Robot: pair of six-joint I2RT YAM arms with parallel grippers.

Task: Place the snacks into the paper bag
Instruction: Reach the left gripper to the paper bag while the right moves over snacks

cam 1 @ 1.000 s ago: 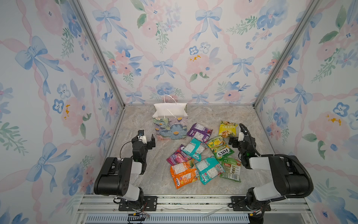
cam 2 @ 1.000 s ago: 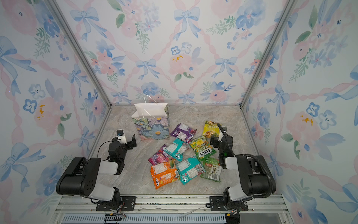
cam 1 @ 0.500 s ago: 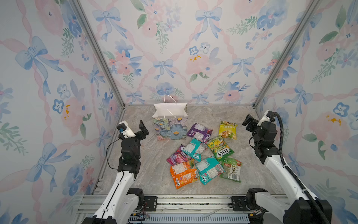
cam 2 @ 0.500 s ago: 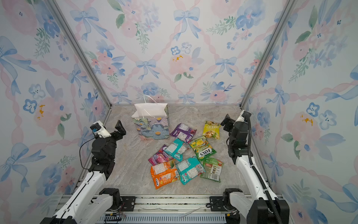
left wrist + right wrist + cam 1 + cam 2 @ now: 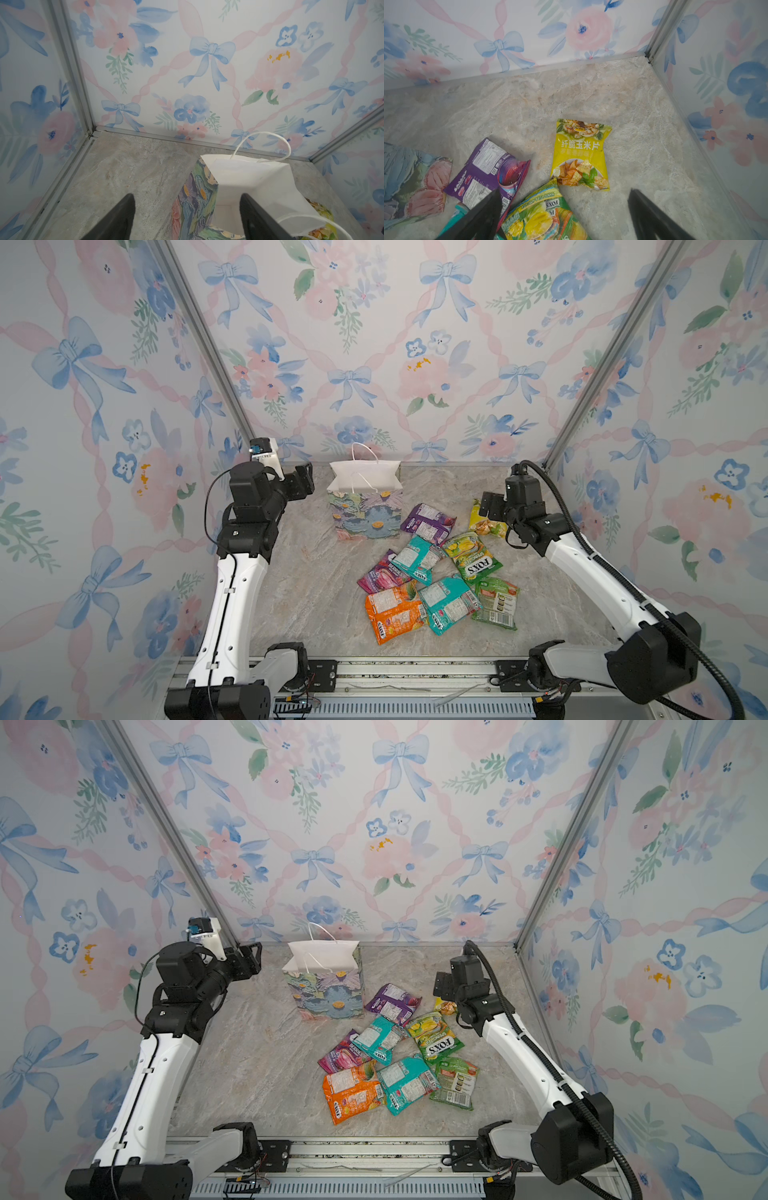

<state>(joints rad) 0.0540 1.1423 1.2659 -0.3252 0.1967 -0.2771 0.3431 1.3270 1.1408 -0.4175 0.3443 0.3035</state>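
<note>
Lying overlapped around the middle of the tabletop [image 5: 299,605], the snacks [image 5: 415,559] begin with an orange packet [image 5: 395,610] nearest, at 7 o'clock. Toward 2 o'clock the right gripper [image 5: 489,506] hovers wide open and empty by a yellow corn-chip packet [image 5: 581,153]. Farthest, at 11 o'clock, the paper bag [image 5: 365,514] stands upright; the left gripper [image 5: 305,484] hangs just beside it, jaws spread, holding nothing.

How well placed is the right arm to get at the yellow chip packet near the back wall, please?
Probably yes. The right gripper hangs open close to the yellow packet, which lies flat with bare table around most of it; only the green FOX'S packet meets one corner.
</note>
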